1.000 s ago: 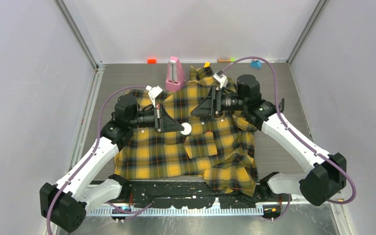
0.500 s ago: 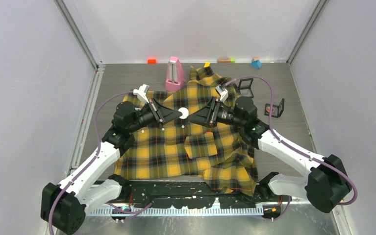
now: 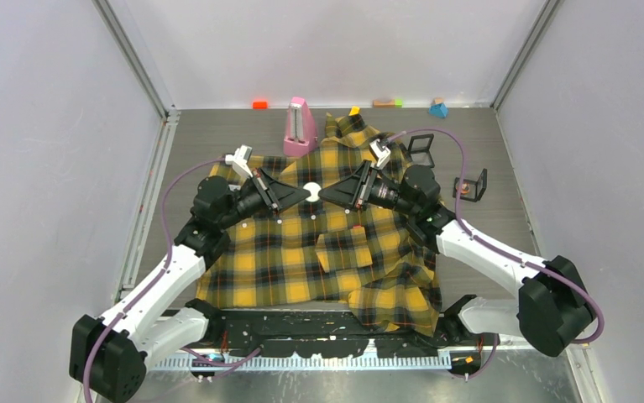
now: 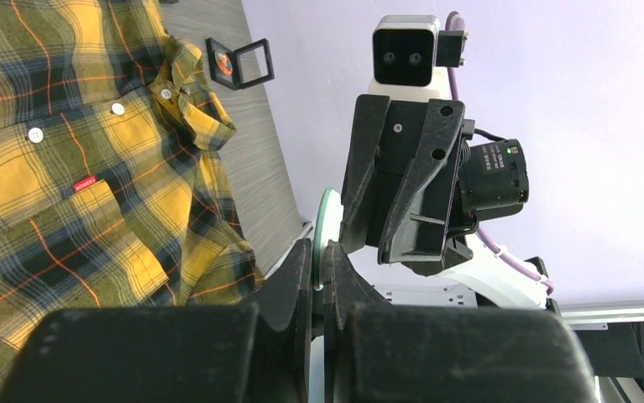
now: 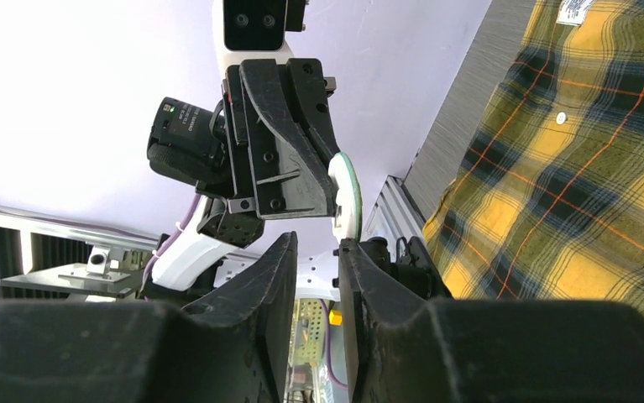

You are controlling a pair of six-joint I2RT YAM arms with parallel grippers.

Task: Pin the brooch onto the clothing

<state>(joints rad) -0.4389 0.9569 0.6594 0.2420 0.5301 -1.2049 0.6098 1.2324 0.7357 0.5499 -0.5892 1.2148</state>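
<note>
The yellow-and-black plaid shirt (image 3: 301, 260) lies spread on the table, collar at the right; it also shows in the left wrist view (image 4: 49, 168) and the right wrist view (image 5: 570, 168). My left gripper (image 3: 304, 194) is shut on the brooch (image 3: 311, 188), a small round disc, white with a greenish rim, held edge-on above the shirt's chest (image 4: 325, 220). My right gripper (image 3: 325, 193) is open and empty, tip to tip with the left one. In the right wrist view the brooch (image 5: 348, 197) sits just beyond my right gripper (image 5: 318, 245).
A pink wedge-shaped object (image 3: 300, 126) stands behind the shirt. Two small black square frames lie right of the shirt (image 3: 421, 149), (image 3: 469, 185); one shows in the left wrist view (image 4: 236, 63). Small coloured blocks (image 3: 259, 104), (image 3: 438, 109) sit along the back wall.
My left gripper has carried the brooch back from the shirt's middle. My right gripper has turned a little and now faces it tip to tip.
</note>
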